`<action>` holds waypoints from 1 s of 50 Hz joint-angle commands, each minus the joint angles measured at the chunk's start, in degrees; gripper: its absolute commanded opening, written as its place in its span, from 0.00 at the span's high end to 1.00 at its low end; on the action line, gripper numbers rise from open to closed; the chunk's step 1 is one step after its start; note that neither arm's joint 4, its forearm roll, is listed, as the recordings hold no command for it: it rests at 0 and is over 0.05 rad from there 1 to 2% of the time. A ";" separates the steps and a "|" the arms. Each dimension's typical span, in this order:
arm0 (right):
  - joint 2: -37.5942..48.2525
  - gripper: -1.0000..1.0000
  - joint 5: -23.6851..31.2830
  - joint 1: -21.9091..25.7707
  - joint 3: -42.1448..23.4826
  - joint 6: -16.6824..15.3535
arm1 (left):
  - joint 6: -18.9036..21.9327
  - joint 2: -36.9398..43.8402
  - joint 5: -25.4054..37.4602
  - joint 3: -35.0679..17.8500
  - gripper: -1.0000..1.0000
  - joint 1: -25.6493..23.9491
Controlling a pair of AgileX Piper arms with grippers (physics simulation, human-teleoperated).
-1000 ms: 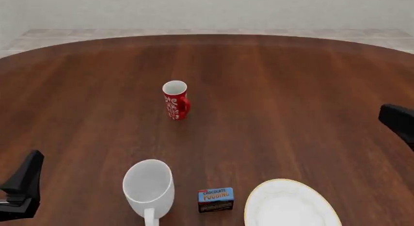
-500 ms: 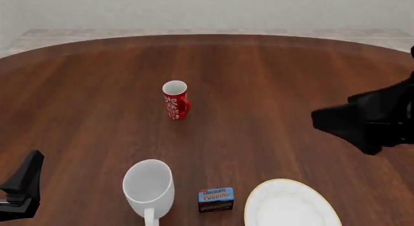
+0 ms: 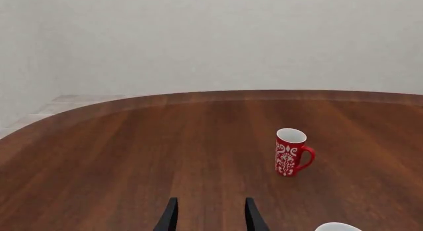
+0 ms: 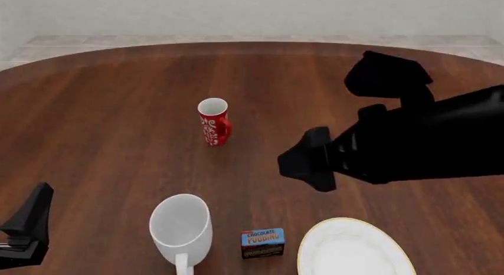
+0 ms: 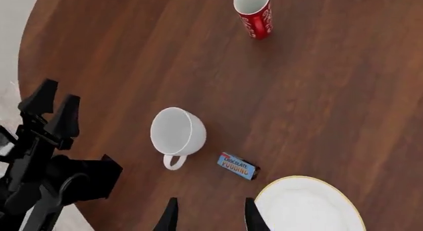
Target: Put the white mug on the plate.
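We have yet to grasp the white mug (image 4: 181, 226), standing off the plate (image 4: 354, 248) beside the pudding box (image 4: 262, 242), with the right pincer (image 5: 207, 216) spread and seemingly empty, like the left pincer (image 3: 207, 216).

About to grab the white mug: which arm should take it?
Probably the right. Its end effector is open over the table with the mug and plate both in its view; the left end effector sits low, facing the red mug.

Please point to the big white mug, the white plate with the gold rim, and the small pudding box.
Large glossy white mug (image 4: 181, 225): front view, inner wall.
Round white plate with thin gold rim (image 4: 350, 248): front view, bare centre.
Small blue chocolate pudding box (image 4: 262, 242): front view, printed face.
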 commanded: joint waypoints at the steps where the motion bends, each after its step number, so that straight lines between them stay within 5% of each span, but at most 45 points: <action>1: 5.69 0.00 -4.53 4.44 1.23 6.70 | 0.04 0.09 -0.16 0.06 0.00 -0.05; 24: 11.86 0.00 -10.98 9.26 5.39 12.97 | 0.03 -0.02 0.05 -0.07 0.00 -0.05; 50: 18.35 0.00 -15.12 12.83 4.80 14.94 | -0.01 0.01 0.01 0.00 0.00 -0.06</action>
